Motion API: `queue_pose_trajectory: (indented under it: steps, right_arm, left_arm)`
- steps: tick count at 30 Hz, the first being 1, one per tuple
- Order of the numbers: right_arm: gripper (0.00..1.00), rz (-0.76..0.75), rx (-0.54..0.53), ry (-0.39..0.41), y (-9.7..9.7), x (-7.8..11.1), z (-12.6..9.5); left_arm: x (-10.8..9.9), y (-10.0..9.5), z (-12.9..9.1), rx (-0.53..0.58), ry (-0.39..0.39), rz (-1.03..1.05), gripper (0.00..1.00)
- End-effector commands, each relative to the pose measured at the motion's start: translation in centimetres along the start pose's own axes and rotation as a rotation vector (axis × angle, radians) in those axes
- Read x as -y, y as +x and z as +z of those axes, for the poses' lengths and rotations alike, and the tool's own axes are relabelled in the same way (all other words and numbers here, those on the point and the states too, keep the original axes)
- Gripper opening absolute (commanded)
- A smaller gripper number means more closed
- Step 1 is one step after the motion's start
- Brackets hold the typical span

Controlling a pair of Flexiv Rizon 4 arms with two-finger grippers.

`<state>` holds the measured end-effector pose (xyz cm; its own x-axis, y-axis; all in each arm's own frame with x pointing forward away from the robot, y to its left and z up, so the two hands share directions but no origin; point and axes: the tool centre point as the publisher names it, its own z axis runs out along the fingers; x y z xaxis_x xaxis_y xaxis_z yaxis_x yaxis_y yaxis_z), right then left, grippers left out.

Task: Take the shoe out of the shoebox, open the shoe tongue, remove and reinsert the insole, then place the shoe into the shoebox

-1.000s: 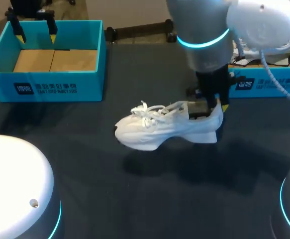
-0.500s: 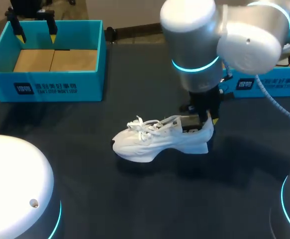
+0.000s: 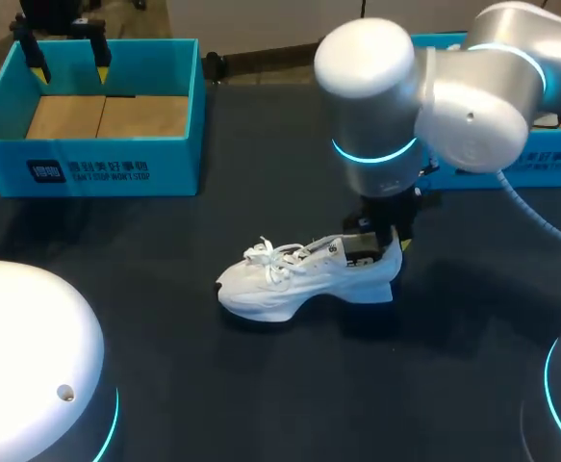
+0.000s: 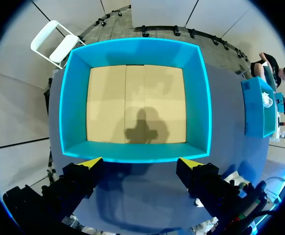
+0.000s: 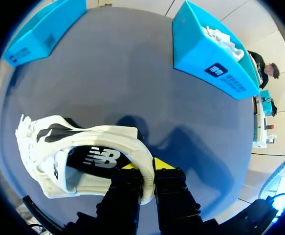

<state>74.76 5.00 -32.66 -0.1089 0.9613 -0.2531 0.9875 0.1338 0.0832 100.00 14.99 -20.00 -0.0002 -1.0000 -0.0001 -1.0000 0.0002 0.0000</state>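
Note:
A white shoe [image 3: 294,277] lies toe-left at the middle of the dark table, low on or just above it. My right gripper [image 3: 392,243] is shut on its heel collar. In the right wrist view the heel wall [image 5: 141,157] is pinched between the fingers of this gripper [image 5: 147,169], with the dark insole [image 5: 91,159] visible inside the shoe [image 5: 59,156]. The open blue shoebox [image 3: 88,171] stands at the back left. My left gripper [image 3: 68,60] hangs open above its far edge. Seen from the left wrist, the box [image 4: 135,152] with its cardboard floor is ahead of the open left gripper [image 4: 140,165].
A second blue box [image 3: 540,159] stands at the back right; the right wrist view shows this box [image 5: 215,54] holding another white shoe [image 5: 220,41]. Bare dark table surrounds the shoe in front and to the left.
My right arm has carried the shoe leftward and down toward the table's middle. The left arm and the shoebox have not moved.

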Motion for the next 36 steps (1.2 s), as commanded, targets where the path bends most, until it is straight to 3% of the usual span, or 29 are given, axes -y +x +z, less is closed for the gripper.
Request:
queue_pose_trajectory:
  steps: [1, 18, 21, 28, 36]
  right_arm:
    - [0.0, 0.004, 0.004, -0.003, 0.1, 0.1, 0.7]
    - [0.0, 0.01, 0.04, 0.015, 0.3, 0.4, 1.9]
    - [0.29, 0.016, 0.033, 0.012, 0.1, 0.5, 1.9]
    - [0.46, 0.023, 0.017, 0.005, -0.4, 0.8, 1.5]
    - [0.46, -0.043, -0.02, -0.053, -1.0, 1.1, -1.1]
  left_arm:
    - [0.0, 0.0, 0.0, 0.0, 0.0, 0.0, 1.0]
    - [0.0, 0.0, 0.0, 0.0, 0.0, 0.0, 1.0]
    - [0.0, 0.0, 0.0, 0.0, 0.0, 0.0, 1.0]
    - [0.0, 0.0, 0.0, 0.0, 0.0, 0.0, 1.0]
    - [0.0, 0.0, 0.0, 0.0, 0.0, 0.0, 1.0]
